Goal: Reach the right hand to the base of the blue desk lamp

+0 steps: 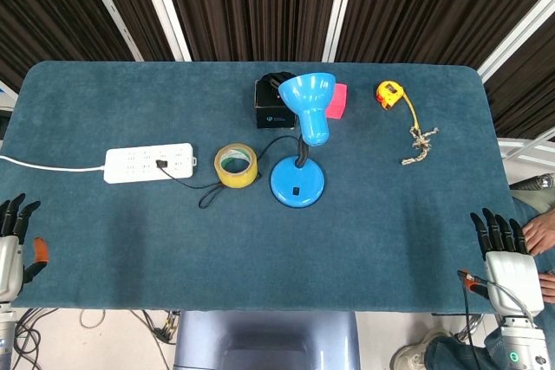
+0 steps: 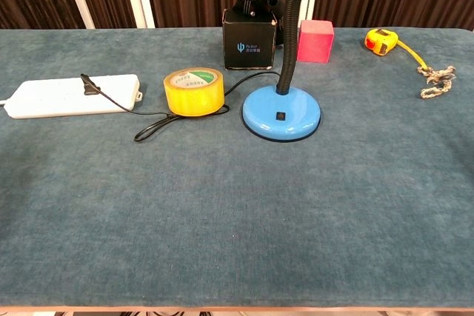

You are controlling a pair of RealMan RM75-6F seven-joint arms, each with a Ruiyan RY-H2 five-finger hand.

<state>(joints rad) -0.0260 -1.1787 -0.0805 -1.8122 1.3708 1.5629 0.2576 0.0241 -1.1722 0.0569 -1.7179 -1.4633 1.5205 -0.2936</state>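
The blue desk lamp stands mid-table on its round base (image 1: 297, 184) (image 2: 282, 112), with a black neck and its shade (image 1: 309, 101) tipped toward the camera. My right hand (image 1: 506, 259) lies at the table's near right corner, far from the base, palm down with fingers straight and apart, holding nothing. At the near left edge my left hand (image 1: 12, 244) shows the same flat, spread pose and is empty. Neither hand appears in the chest view.
A yellow tape roll (image 1: 236, 165) and a white power strip (image 1: 148, 163) with the lamp's black cord lie left of the base. Behind it stand a black box (image 1: 275, 103) and a pink block (image 1: 336, 100). A yellow tape measure (image 1: 389, 93) with a cord lies at the back right.
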